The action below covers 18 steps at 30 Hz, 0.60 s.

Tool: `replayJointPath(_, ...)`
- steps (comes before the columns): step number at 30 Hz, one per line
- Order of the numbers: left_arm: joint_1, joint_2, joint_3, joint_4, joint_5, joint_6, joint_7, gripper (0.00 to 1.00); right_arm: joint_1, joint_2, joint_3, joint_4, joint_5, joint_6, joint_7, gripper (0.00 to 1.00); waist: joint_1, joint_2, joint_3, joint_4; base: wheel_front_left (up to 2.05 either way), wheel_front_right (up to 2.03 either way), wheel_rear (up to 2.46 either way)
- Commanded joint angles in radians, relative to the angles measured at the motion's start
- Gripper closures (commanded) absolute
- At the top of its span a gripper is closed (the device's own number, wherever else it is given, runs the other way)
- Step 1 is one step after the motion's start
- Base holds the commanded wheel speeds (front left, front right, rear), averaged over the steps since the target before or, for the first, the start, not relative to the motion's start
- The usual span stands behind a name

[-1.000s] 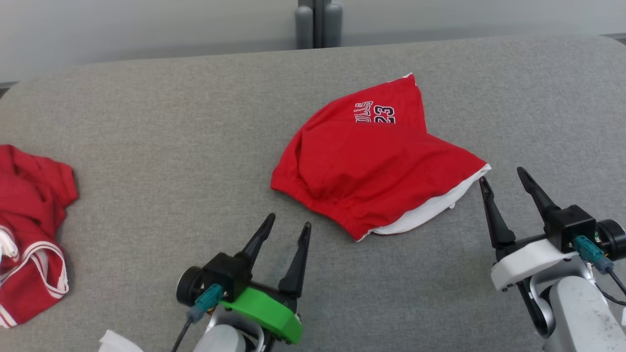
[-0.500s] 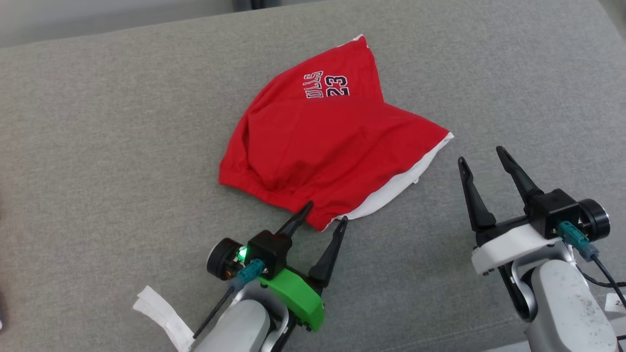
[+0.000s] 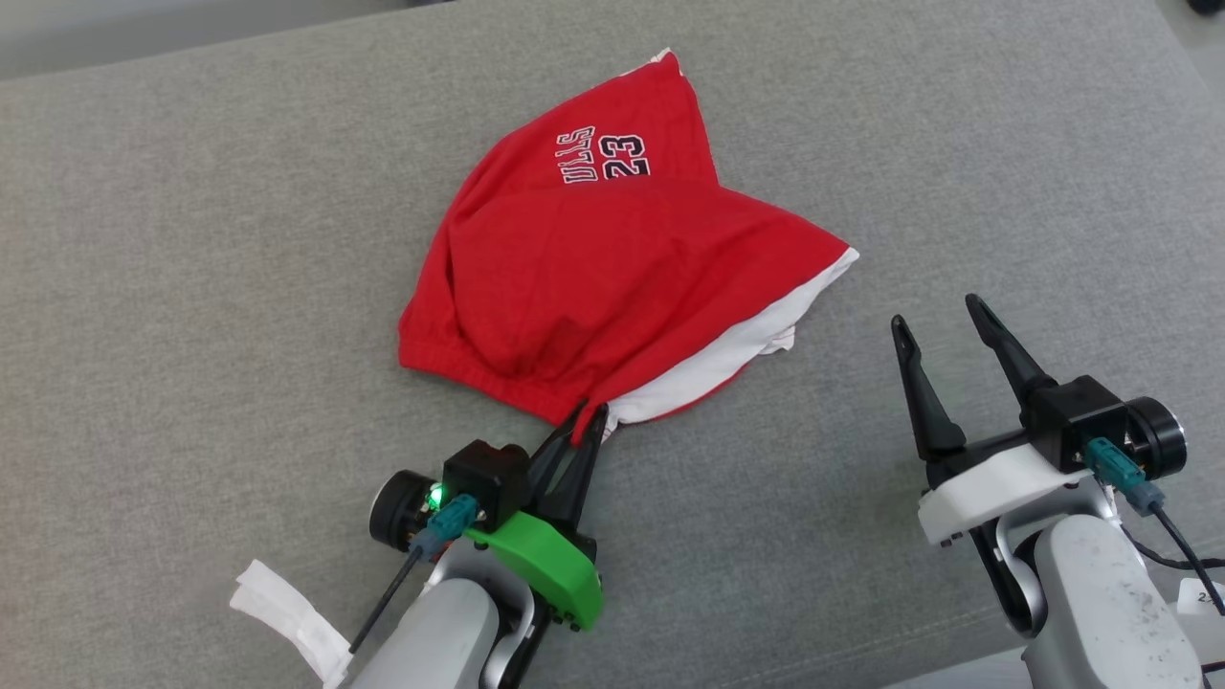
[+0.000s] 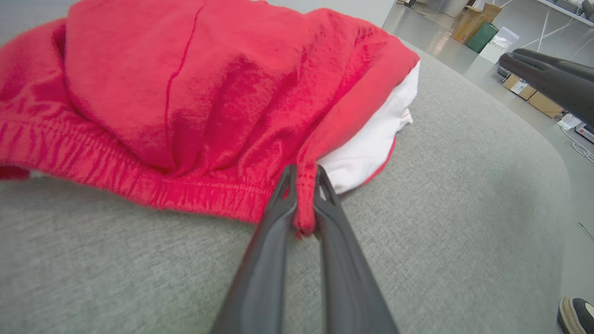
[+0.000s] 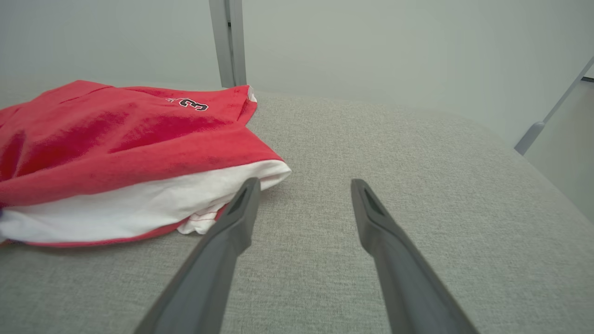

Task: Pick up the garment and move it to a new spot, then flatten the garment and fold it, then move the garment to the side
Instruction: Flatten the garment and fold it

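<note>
On the grey fabric-topped counter [image 3: 191, 287] lie two garments, one of them a pair of red shorts with a white inner layer showing along its right-hand edge. It sits near the middle of the counter, just ahead of the robot and between the two arms. Its gathered elastic waistband is the edge nearest the robot. The leg printed with "23" and dark lettering points away towards the far side, and the other leg points off to the robot's right, so the cloth spreads about as wide as it is deep. There are two end effectors. The left end effector [image 3: 582, 421] is clamped narrow on the near right corner of the waistband, with a fold of red cloth pinched between its fingers. The right end effector [image 3: 935, 311] is spread wide and holds nothing, just beside the white edge without touching it. One white strip [image 3: 282, 612] lies beside the left arm.
</note>
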State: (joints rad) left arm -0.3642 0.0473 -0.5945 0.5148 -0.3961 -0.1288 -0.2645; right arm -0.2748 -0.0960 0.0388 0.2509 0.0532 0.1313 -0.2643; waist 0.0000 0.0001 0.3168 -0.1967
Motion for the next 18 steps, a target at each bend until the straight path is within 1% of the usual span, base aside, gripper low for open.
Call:
replayJointPath(1,0.017,0.007,0.006,-0.015,-0.011,-0.004,0.0,1.0,0.019,-0.001,0.0,0.007,0.003,-0.001,0.0,0.0,0.0,-0.0001,-0.033,0.035,0.0,0.0,0.0)
replayJointPath(4,0.036,0.006,0.025,-0.067,-0.02,-0.004,0.0,1.0,0.03,-0.004,-0.001,0.017,0.01,-0.001,0.0,0.0,0.0,-0.0001,-0.068,0.073,0.0,0.0,0.0)
replayJointPath(9,0.087,0.006,0.048,-0.155,-0.023,-0.004,0.0,1.0,0.069,-0.002,-0.003,0.038,0.018,-0.001,0.0,0.0,0.0,-0.0001,-0.137,0.155,0.0,0.0,0.0)
replayJointPath(14,0.149,0.012,0.09,-0.188,-0.003,-0.004,0.0,1.0,0.097,0.006,-0.004,0.054,0.027,-0.001,0.0,0.0,0.0,-0.0001,-0.181,0.221,0.0,0.0,0.0)
replayJointPath(18,0.184,0.027,0.158,-0.182,0.006,-0.004,0.0,1.0,0.11,0.013,0.002,0.061,0.028,-0.001,0.0,0.0,0.0,-0.0001,-0.191,0.253,0.0,0.0,0.0)
